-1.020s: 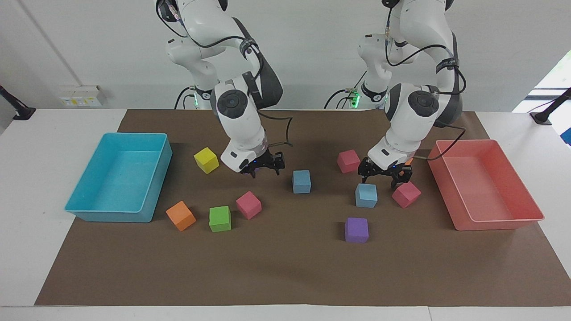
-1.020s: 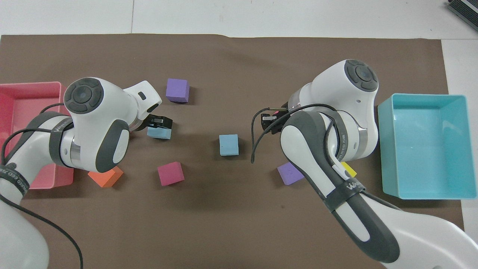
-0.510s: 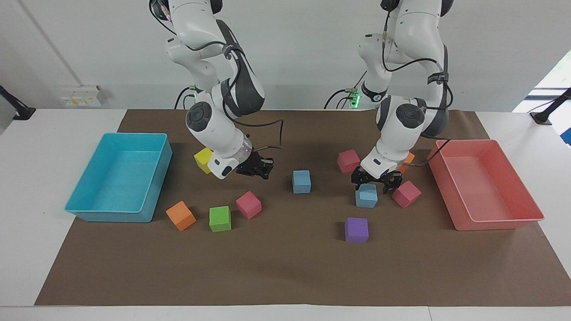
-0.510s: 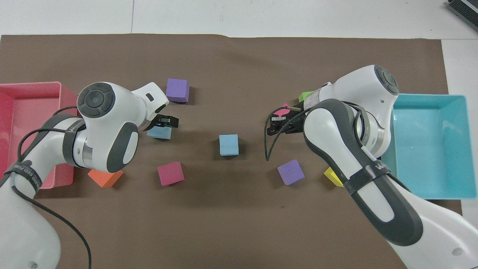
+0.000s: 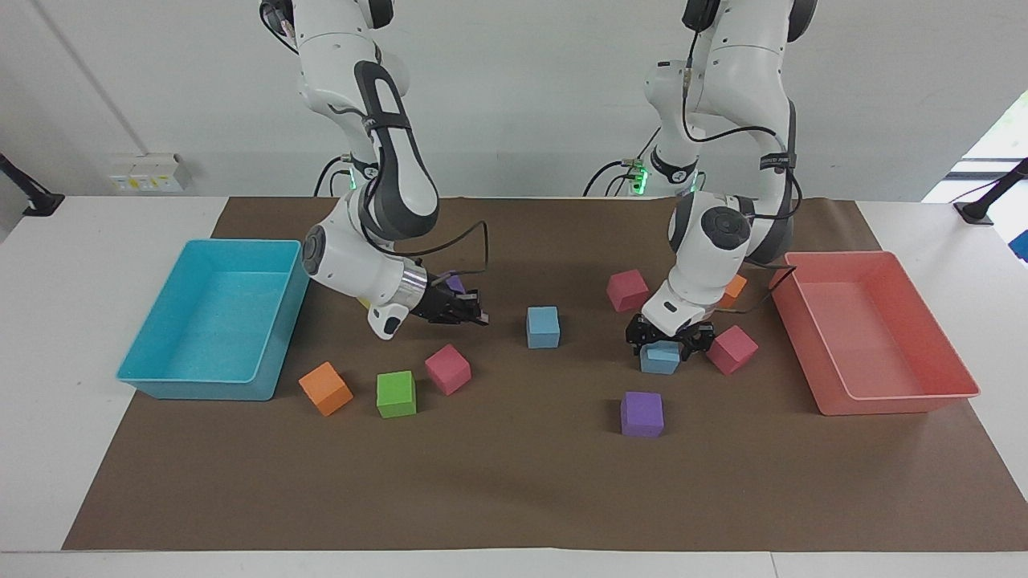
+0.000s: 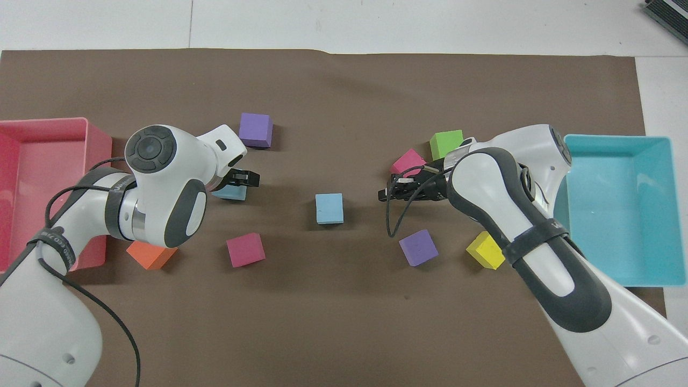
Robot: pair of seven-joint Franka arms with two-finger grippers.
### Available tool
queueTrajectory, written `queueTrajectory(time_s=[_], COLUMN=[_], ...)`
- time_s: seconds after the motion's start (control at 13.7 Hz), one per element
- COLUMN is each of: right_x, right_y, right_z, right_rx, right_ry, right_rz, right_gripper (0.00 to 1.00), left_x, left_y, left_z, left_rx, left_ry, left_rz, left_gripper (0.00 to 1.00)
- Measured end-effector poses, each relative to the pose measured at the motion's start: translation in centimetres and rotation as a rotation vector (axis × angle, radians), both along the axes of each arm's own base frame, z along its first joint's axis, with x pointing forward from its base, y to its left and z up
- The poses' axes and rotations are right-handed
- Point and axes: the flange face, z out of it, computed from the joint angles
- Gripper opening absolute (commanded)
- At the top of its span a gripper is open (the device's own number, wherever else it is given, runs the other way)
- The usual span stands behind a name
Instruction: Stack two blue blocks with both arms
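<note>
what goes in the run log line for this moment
left gripper: down around sky-blue foam cube on mat | right gripper: raised beside second sky-blue foam cube | stack: not started

L gripper (image 5: 668,337) low, fingers spread; R gripper (image 5: 466,311) angled sideways, aloft.

one sky-blue cube (image 5: 543,327) lies mid-mat, the other (image 5: 660,358) toward the left arm's end.

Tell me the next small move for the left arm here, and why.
Probably close the fingers. The left gripper is down on one blue block, fingers at either side, block on the mat. The other blue block sits free at mid-table; the right gripper hangs near it, holding nothing.
</note>
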Motion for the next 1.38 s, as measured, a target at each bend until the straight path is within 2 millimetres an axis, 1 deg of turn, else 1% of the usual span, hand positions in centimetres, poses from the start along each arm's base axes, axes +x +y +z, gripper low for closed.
queueTrajectory(time_s=[0.07, 0.29, 0.36, 0.44, 0.51, 0.66, 0.8, 1.17, 1.31, 1.38], right_x=[-0.2, -0.6, -0.8, -1.0, -1.2, -1.8, -1.9, -2.0, -2.1, -2.1], right_y=[-0.1, -0.1, -0.1, -0.1, -0.2, -0.2, -0.3, -0.1, 0.0, 0.0], right_z=[-0.5, -1.5, -1.8, -2.0, -2.5, -3.7, -4.5, -4.6, -4.6, -4.7], right_rx=[0.012, 0.052, 0.060, 0.068, 0.081, 0.102, 0.103, 0.104, 0.106, 0.107], right_ry=[0.006, 0.033, 0.041, 0.051, 0.065, 0.084, 0.092, 0.095, 0.097, 0.099], right_rz=[-0.014, -0.057, -0.066, -0.076, -0.091, -0.111, -0.119, -0.117, -0.118, -0.119], right_gripper=[0.00, 0.00, 0.00, 0.00, 0.00, 0.00, 0.00, 0.00, 0.00, 0.00], left_x=[0.0, 0.0, 0.0, 0.1, 0.0, 0.1, 0.1, 0.2, 0.2, 0.2], left_y=[0.1, 0.2, 0.2, 0.2, 0.2, 0.3, 0.3, 0.2, 0.1, 0.0], left_z=[-0.3, -0.3, -0.3, -0.3, -0.3, -0.3, -0.2, 0.1, 0.9, 1.7], left_rx=[0.001, 0.001, 0.001, 0.001, 0.001, 0.001, 0.001, -0.002, -0.005, -0.007], left_ry=[0.002, 0.000, 0.000, 0.000, 0.000, 0.001, -0.001, -0.007, -0.018, -0.023], left_rz=[0.001, 0.004, 0.004, 0.005, 0.007, 0.014, 0.014, 0.016, 0.015, 0.013], left_gripper=[1.00, 1.00, 0.88, 0.16, 0.00, 0.00, 0.00, 0.00, 0.00, 0.00])
